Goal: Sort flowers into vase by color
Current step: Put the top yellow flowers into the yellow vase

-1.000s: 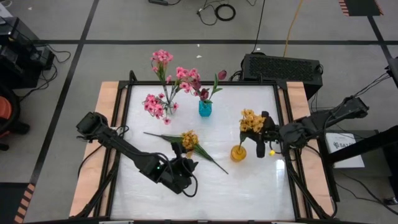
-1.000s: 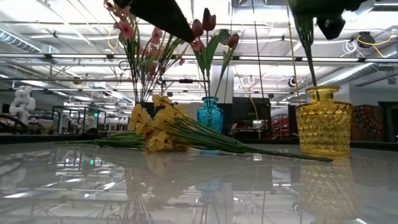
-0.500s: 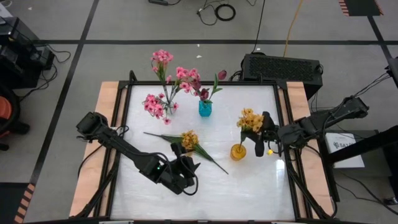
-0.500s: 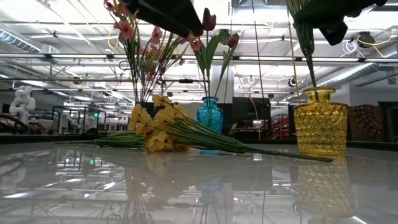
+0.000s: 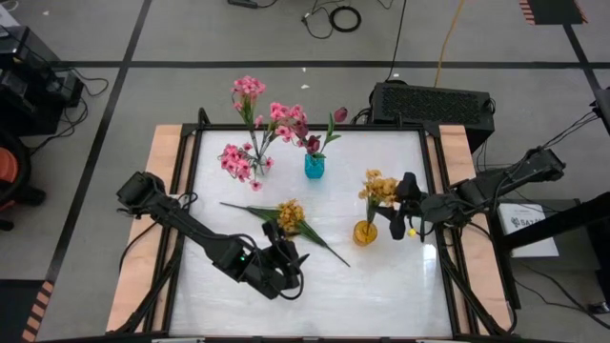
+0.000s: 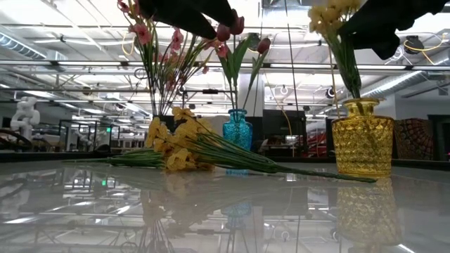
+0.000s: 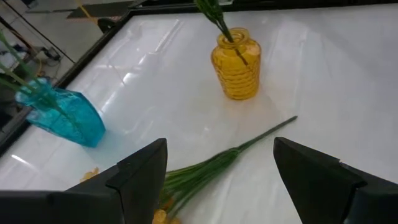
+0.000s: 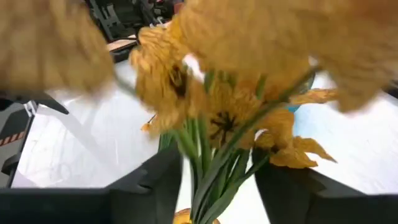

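Note:
A yellow flower spray point(image 5: 379, 186) stands with its stems in the yellow vase point(image 5: 365, 232), its blooms point(image 6: 330, 13) above the vase's mouth. My right gripper point(image 8: 217, 186) is open, one finger on either side of the stems point(image 8: 214, 168), just below the blooms. A second yellow spray point(image 5: 291, 214) lies flat on the table, its stem point(image 7: 249, 140) pointing toward the table's near right. My left gripper point(image 5: 284, 250) hovers open over that stem. Pink flowers point(image 5: 250, 88) stand in a clear vase point(image 5: 255, 160), dark magenta blooms point(image 5: 340, 114) in the blue vase point(image 5: 314, 166). My right gripper comes level from the table's right side with its fingers point(image 8: 155, 186) apart around the spray's stems. I cannot tell whether either finger touches them. The spray stands upright in the vase.
A black box point(image 5: 434, 103) sits beyond the table's far right corner. Wooden rails point(image 5: 157, 219) line the table's left and right sides. The white tabletop point(image 5: 381, 286) lies bare toward the near edge. Cables lie on the floor beyond the far edge.
My right gripper has opened and let go of the yellow spray. The spray has sunk lower into the yellow vase, so its blooms now show in the low view, and they have shifted slightly toward the table's left.

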